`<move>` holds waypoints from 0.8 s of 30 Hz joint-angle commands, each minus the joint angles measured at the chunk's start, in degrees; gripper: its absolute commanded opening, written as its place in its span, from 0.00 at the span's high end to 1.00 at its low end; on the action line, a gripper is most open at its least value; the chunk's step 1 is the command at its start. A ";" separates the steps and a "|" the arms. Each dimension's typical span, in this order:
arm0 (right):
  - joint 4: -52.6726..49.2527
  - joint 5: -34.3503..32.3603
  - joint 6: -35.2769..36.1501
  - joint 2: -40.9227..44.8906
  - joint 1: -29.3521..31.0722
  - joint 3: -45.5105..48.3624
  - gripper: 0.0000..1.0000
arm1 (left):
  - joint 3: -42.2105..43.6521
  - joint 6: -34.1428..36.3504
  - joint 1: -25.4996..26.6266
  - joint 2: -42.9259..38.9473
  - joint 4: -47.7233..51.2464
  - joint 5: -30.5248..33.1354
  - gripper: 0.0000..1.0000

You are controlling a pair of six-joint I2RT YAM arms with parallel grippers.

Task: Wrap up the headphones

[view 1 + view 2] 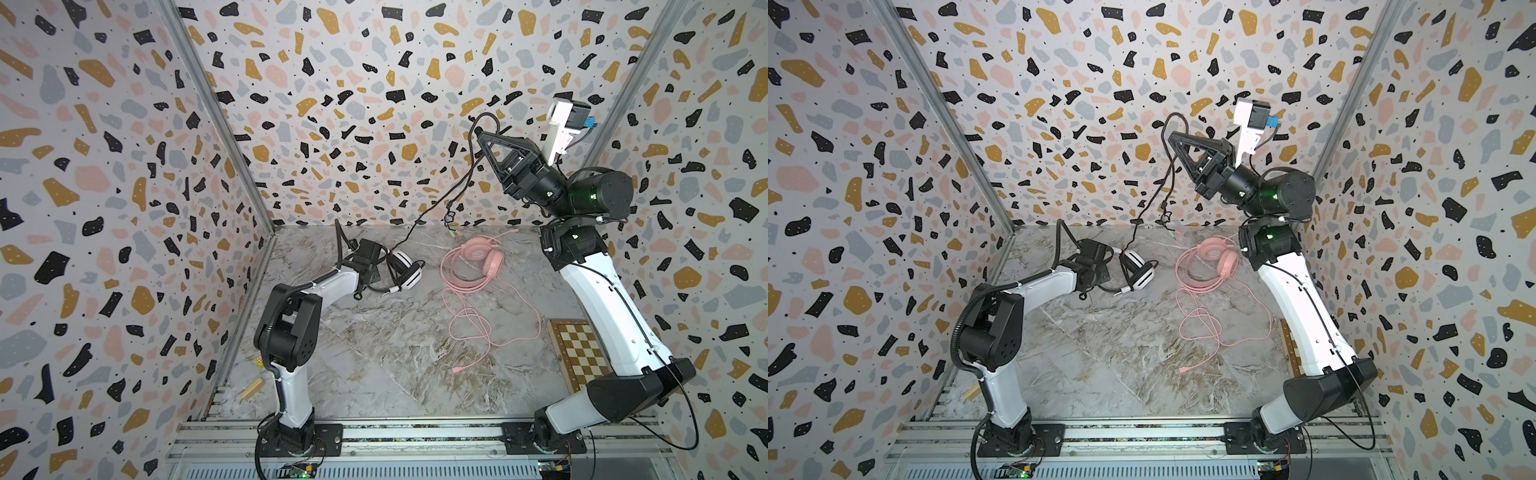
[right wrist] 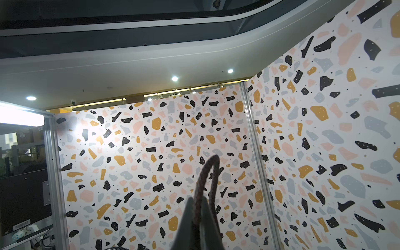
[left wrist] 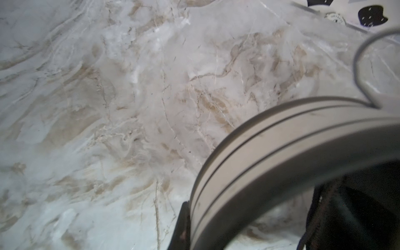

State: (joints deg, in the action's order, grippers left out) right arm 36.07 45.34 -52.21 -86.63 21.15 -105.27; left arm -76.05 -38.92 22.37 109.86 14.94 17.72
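White headset (image 1: 404, 269) (image 1: 1139, 269): smooth white oval cups with black padded ear cushions. It sits at the rear left of the marble-patterned table (image 1: 374, 357), tipped on edge rather than lying flat. The left gripper (image 1: 379, 266) stands against it with its jaws closed on the headband. In the left wrist view the headband (image 3: 281, 140) appears as a broad, curved, matt strip with two lengthwise grooves. One dark finger (image 3: 183, 225) lies against its outer face.

The black cable (image 1: 419, 216) is thin and braided. It leaves the cup, rises clear of the table and runs to the right gripper (image 1: 481, 134), which is held high in front of the rear wall. The jaws are together, clamped on the cable, and a short loop stands above the tips. In the right wrist view the cable (image 2: 213, 166) shows a rope-like weave, pinched between the tapered dark fingers (image 2: 186, 216). A second strand hangs from the grip. It carries a small inline control (image 1: 449, 217) and ends in green and pink plugs (image 1: 453, 233) near the table's rear edge.

The pink headset (image 1: 482, 255) lies at rear centre-right, well apart from the white unit and touched by neither gripper. Its pink cable (image 1: 492, 328) is smooth, round and slack. It spreads in loose overlapping loops toward the front.

A wooden chessboard (image 1: 579, 353) lies at the right edge, partly under the right arm. A small wooden block (image 1: 252, 388) lies at front left. The walls (image 1: 332, 83) carry a terrazzo print.
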 commanded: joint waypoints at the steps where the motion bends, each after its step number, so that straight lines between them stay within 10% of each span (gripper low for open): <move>1: 4.73 -0.08 -2.71 -0.09 1.34 -3.07 1.00 | -1.84 -3.92 1.12 -0.57 -4.35 1.70 1.00; 24: 14.68 1.26 -11.61 17.19 11.89 32.14 1.00 | -20.40 -15.34 -5.59 7.66 -4.73 7.98 1.00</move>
State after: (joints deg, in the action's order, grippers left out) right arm 46.81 45.32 -61.56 -71.22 32.97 -71.81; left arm -92.66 -50.35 16.51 115.39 13.45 24.49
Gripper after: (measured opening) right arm 0.060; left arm 0.057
